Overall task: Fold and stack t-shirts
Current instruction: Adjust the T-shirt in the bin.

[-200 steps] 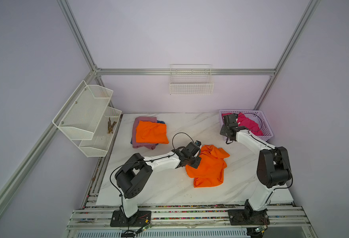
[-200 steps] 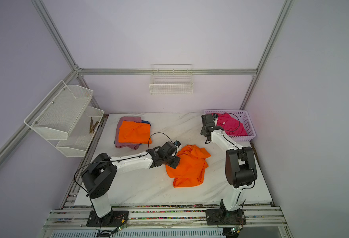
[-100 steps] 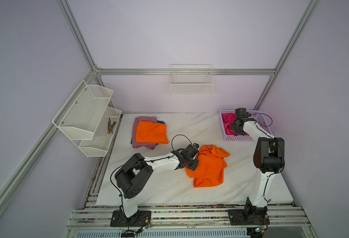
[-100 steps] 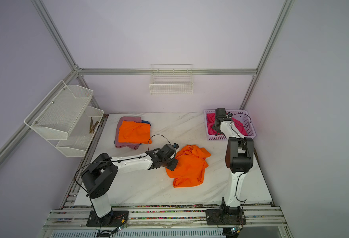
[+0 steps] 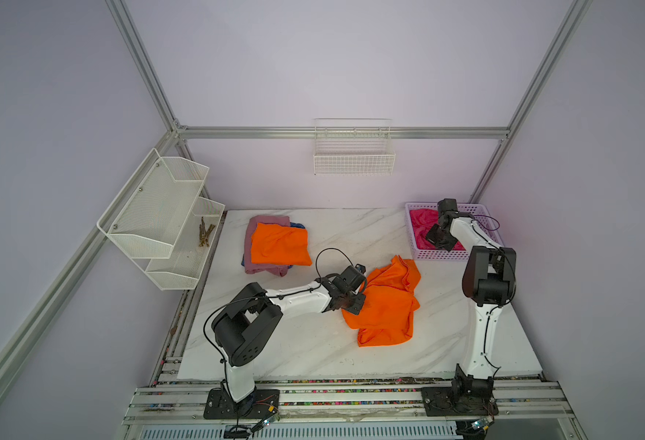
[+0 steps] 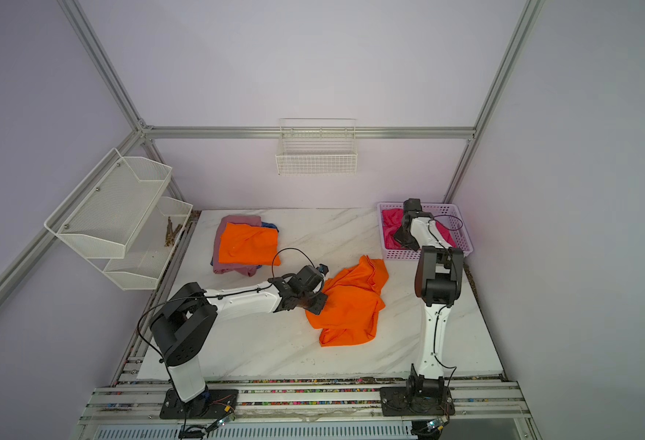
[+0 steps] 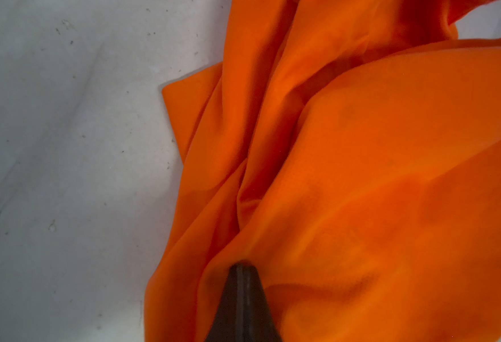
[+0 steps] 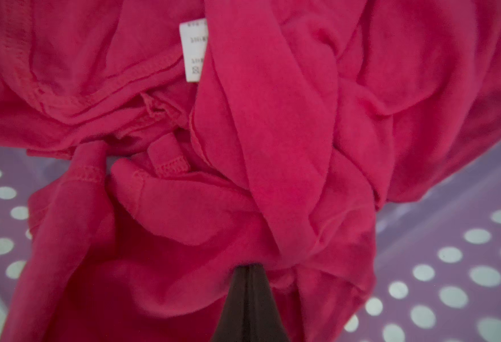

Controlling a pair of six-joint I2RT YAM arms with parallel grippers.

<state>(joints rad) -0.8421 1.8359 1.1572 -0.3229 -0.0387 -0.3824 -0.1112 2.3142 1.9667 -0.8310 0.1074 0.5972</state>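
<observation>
Left gripper [image 7: 241, 268]: jaws fully closed, tips pinching a fold of the crumpled orange t-shirt [image 7: 361, 177]. In the wrist view the cloth bunches right at the tips and fans out ahead of them and to one side. Bare marble table [image 7: 65, 148] is on the other side. In both top views the gripper sits at the shirt edge nearest its own arm. The rest of the shirt lies rumpled on the table beyond the tips, between the two grippers.

Right gripper [image 8: 247, 269]: jaws also closed, tips buried in the hot pink t-shirt [image 8: 273, 133]. The cloth is gathered at the tips and runs out ahead of them in twisted folds. A white care label [image 8: 193, 50] shows farther out. The perforated walls of the purple basket [image 8: 450, 266] show past the cloth on both sides. In both top views the gripper is inside the basket with pink cloth around it.

Stack: folded orange t-shirt [image 5: 279, 244] on top, mauve-pink t-shirt [image 5: 265, 221] under it and sticking out at the edges, and a sliver of blue t-shirt [image 5: 299, 225] peeking out. It is well apart from the left gripper, behind the tips and off to the far side of that arm. It is farther still from the right gripper.

The left gripper sits low over the table top. Can't tell from these views exactly how low, or how high the right gripper sits off the surface below it.
</observation>
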